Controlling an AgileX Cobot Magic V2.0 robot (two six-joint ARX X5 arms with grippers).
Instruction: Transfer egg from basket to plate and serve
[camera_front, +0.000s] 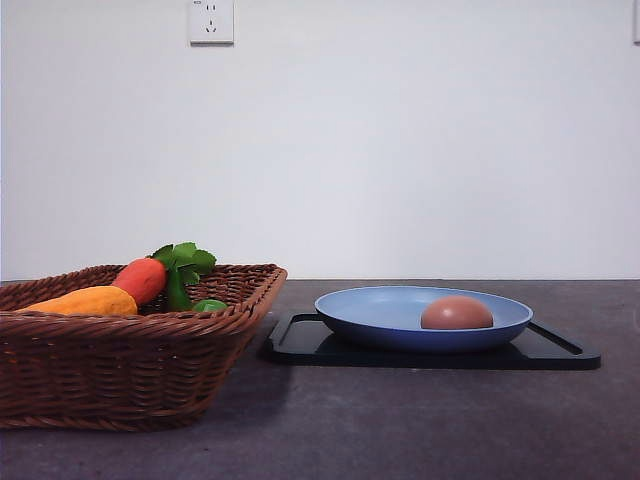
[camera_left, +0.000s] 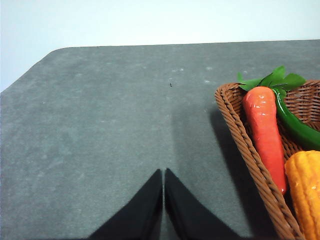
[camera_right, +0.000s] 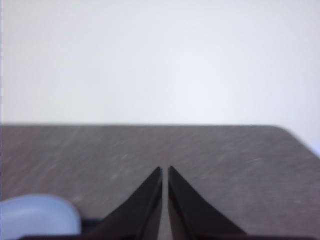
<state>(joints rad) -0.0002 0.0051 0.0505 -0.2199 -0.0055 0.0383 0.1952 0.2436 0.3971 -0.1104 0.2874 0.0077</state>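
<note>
- The basket (camera_front: 120, 345) stands nearest in the front view, on the left of the dark tabletop (camera_front: 400, 430).
- In the basket lie a yellow-orange vegetable (camera_front: 85, 300), an orange-red carrot (camera_front: 140, 279) with green leaves (camera_front: 185, 260), and a green pepper (camera_front: 208, 305) beside them.
- Right of the basket and a little farther back lies a black tray (camera_front: 560, 352), its near left corner just beside the basket's rim.
- The plate (camera_front: 380, 310) sits on the tray.
- The egg (camera_front: 457, 313) lies in the plate, toward the side away from the basket, on its long side.
- Behind everything rises a pale wall (camera_front: 400, 140) with a white socket (camera_front: 211, 21) high above the basket.
- In the left wrist view the left gripper (camera_left: 163, 192) hangs over bare tabletop beside the basket; its jaws are closed, tips meeting with just a hairline seam between them, and they grip nothing.
- That view also shows the basket's braided corner with the carrot, pepper and yellow vegetable inside.
- In the right wrist view the right gripper (camera_right: 165, 192) is over bare tabletop, jaws likewise pressed together and empty; a pale blue edge of the plate sits near it, blurred.
</note>
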